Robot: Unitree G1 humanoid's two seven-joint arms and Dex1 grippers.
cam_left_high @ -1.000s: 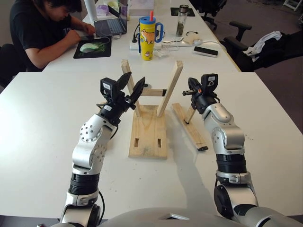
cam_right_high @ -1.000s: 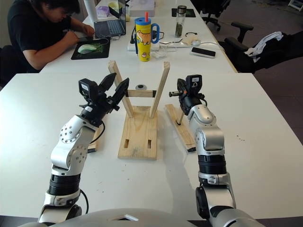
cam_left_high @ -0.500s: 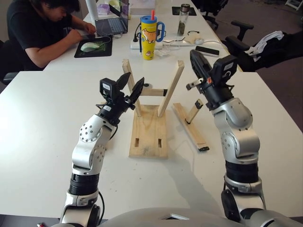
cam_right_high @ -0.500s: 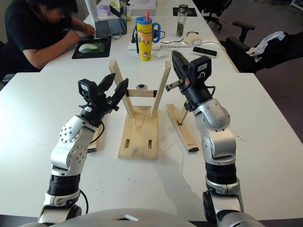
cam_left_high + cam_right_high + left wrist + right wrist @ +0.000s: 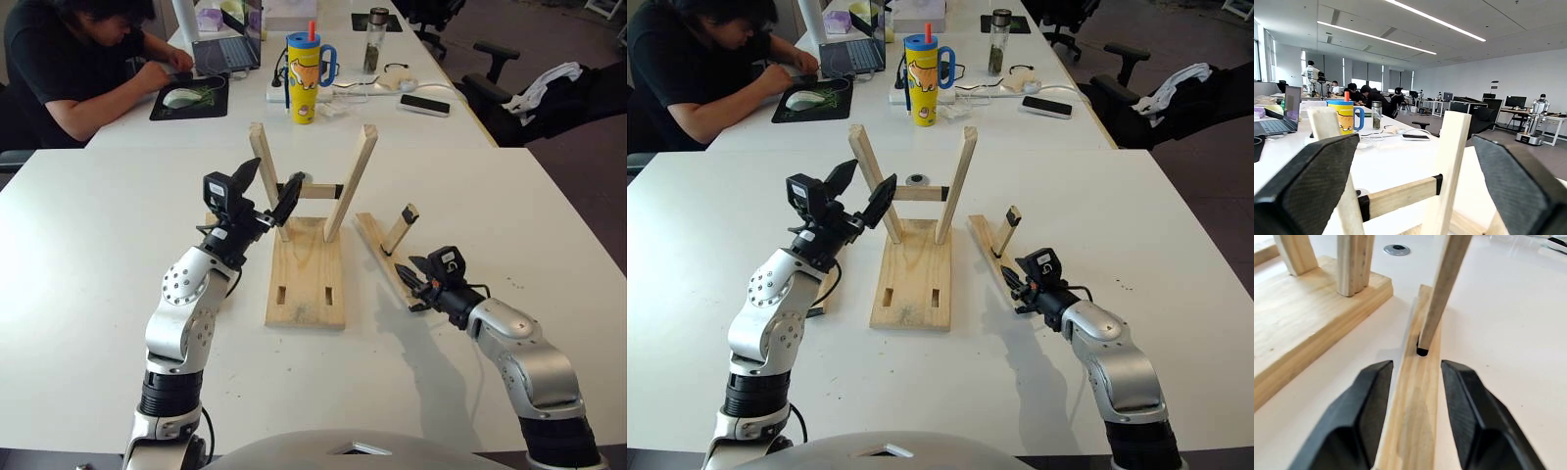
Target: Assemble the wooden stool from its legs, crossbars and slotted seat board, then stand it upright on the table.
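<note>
The seat board (image 5: 306,279) lies flat in the middle of the bench (image 5: 98,245). Two legs (image 5: 348,186) stand up out of its far end, tied together by a crossbar (image 5: 318,190). The two near slots (image 5: 284,293) are empty, so I judge the stool about half built.

My left fingers (image 5: 1308,196) are spread wide and hold nothing. They are raised in front of the frame, level with the crossbar. I judge that is a bracing position, ready to steady the frame.

The loose leg (image 5: 387,250) lies on the bench just right of the board, with a short crossbar (image 5: 400,227) sticking up from it. My right fingers (image 5: 1371,411) sit low at its near end, parted with one finger on each side of the wood. They look not quite touching it, though the angle is too shallow to be sure. I judge this straddle sets up a grip on the leg, so it can be lifted and turned toward an empty slot.
</note>
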